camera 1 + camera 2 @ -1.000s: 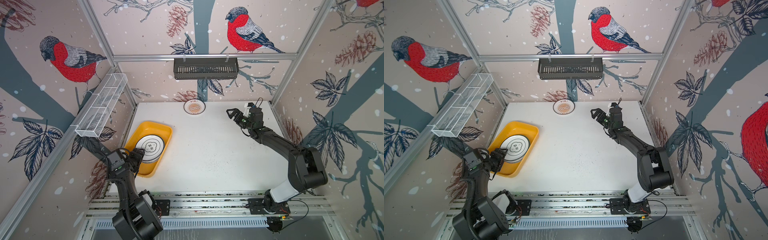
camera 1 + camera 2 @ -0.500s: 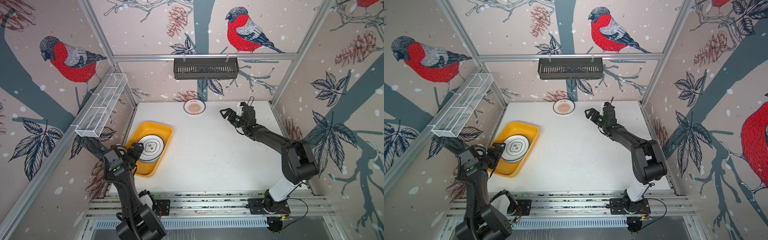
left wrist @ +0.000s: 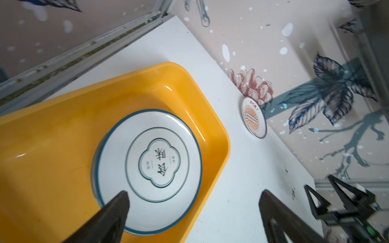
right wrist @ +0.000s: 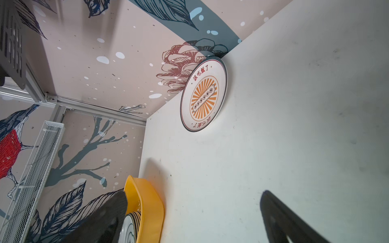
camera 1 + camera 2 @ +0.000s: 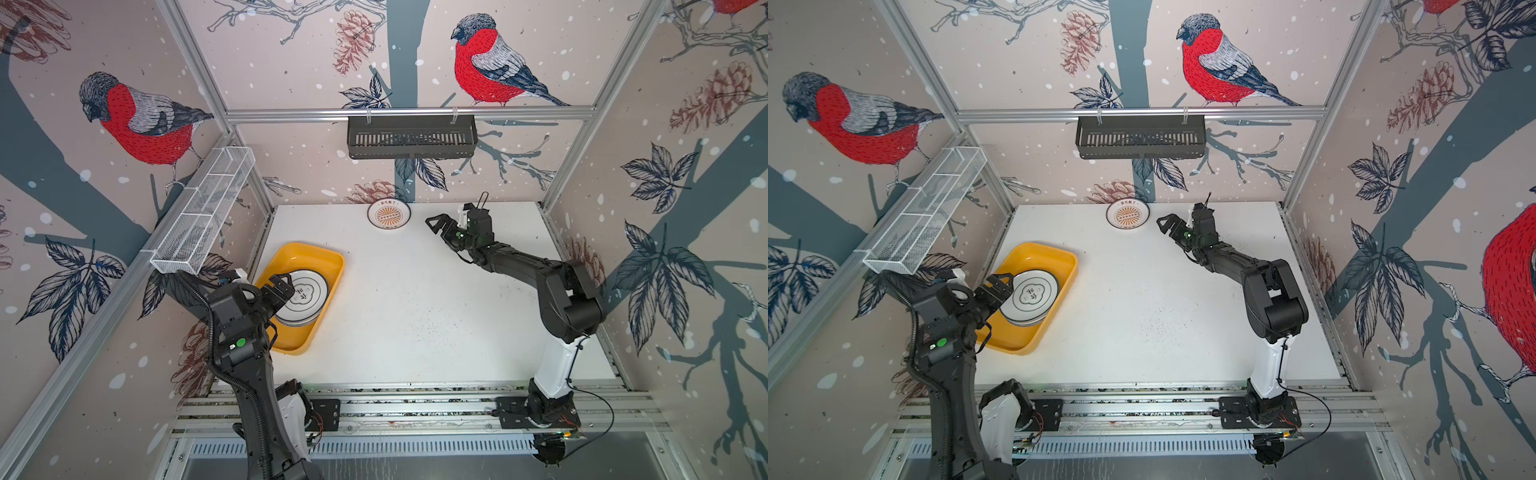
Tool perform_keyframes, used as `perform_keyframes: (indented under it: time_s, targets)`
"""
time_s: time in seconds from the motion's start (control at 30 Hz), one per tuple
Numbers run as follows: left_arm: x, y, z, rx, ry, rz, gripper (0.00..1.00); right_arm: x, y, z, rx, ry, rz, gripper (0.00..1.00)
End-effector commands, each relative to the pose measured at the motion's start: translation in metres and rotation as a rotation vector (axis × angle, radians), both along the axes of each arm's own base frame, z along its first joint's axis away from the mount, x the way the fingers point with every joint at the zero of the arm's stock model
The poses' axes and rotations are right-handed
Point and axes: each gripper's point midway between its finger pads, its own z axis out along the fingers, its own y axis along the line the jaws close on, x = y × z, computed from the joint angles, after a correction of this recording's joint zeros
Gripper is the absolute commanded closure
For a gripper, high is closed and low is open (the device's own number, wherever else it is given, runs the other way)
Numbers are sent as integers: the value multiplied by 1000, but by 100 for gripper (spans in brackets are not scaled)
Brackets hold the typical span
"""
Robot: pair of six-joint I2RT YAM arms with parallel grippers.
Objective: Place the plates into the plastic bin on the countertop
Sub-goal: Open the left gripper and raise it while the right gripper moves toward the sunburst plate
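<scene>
On the countertop [image 5: 415, 316] one plate [image 5: 389, 214] sits at twelve o'clock, likely why the right gripper [image 4: 193, 202] faces it, spread and empty; the left gripper [image 3: 194, 194] hangs spread at the stack [image 5: 305, 297] in the bin [image 5: 309, 249].

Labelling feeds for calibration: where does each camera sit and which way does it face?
Top views: overhead at front, looking down on the countertop; both arms, left claw and right claw show.
Left wrist: by the plastic bin, facing its plate stack; open claw fingers frame it.
Right wrist: facing the sunburst plate by the back wall; open fingers show.
Shared: all see that plate and bin.
</scene>
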Motion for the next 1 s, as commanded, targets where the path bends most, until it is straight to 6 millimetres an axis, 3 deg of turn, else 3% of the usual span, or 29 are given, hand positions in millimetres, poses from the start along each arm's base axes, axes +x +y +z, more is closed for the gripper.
perform_keyframes:
  time_s: [0.0, 0.07, 0.2, 0.5, 0.97]
  targets:
    - [12, -22, 45, 65, -166, -140, 4, 10, 14, 12, 61, -34, 21, 1]
    - [15, -36, 67, 76, -237, -198, 4, 14, 18, 3, 68, -10, 16, 1]
    - [18, -64, 90, 55, -331, -309, 4, 20, 26, -9, 88, 20, 20, 0]
    - [28, -120, 107, 109, -394, -533, 4, 36, 37, -30, 106, 50, 0, 1]
    - [79, -205, 135, 168, -452, -783, 4, 64, 50, -64, 85, 83, -28, 1]
